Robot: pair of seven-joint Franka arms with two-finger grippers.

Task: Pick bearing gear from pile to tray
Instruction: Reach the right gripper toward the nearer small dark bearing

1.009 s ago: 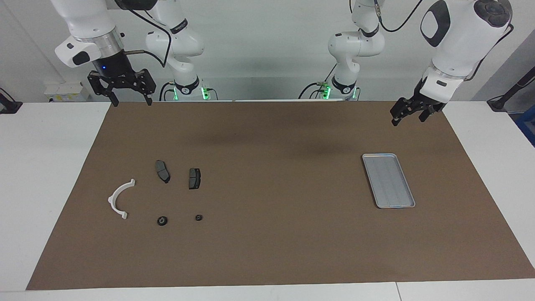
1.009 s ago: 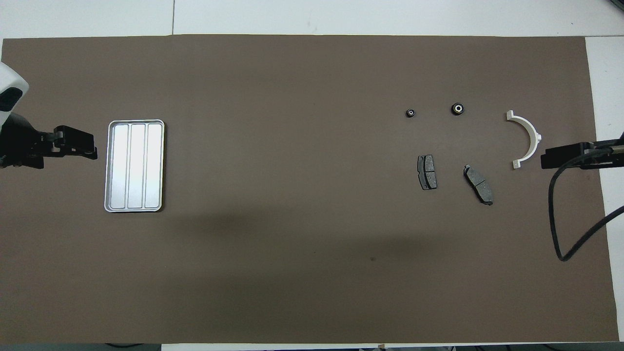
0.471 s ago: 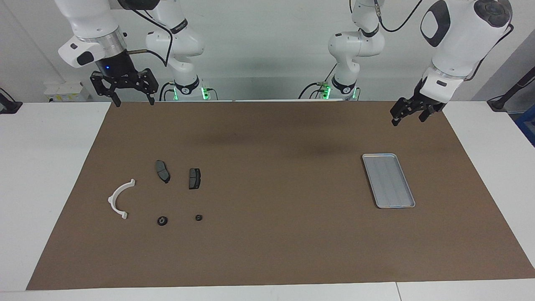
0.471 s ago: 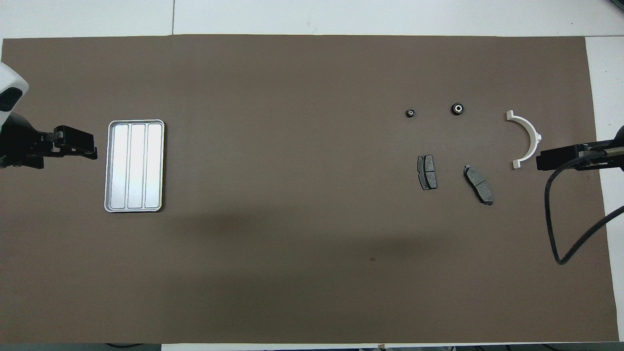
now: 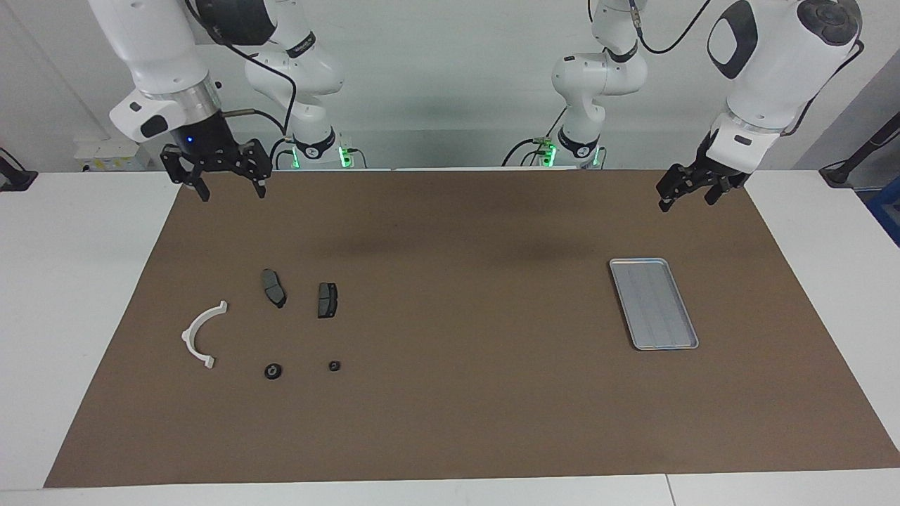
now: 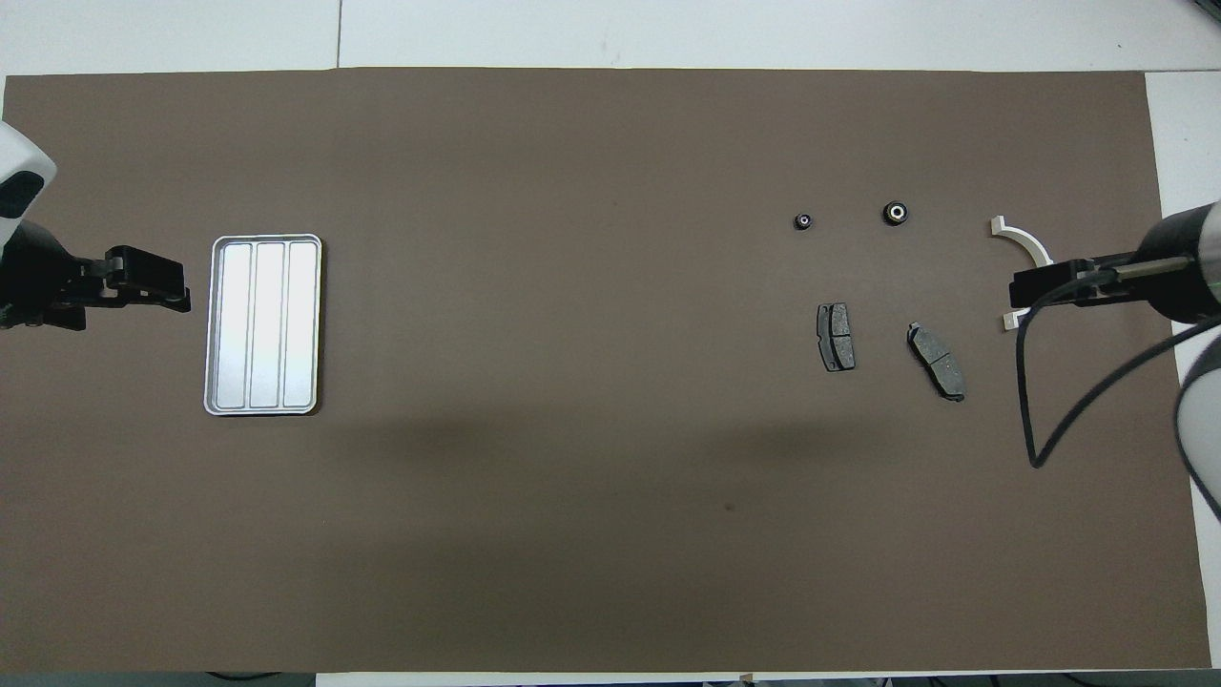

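Toward the right arm's end of the bench, the bearing gear (image 5: 273, 370) lies flat, untouched; right gripper (image 5: 226, 186), jaws wide, should descend squarely over it. Left gripper (image 5: 690, 192) waits, jaws wide, near the tray (image 5: 653, 303).

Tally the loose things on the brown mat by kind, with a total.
White half-ring bracket: 1
Dark grey brake pads: 2
Small black round pieces: 2
Silver tray: 1
Total: 6
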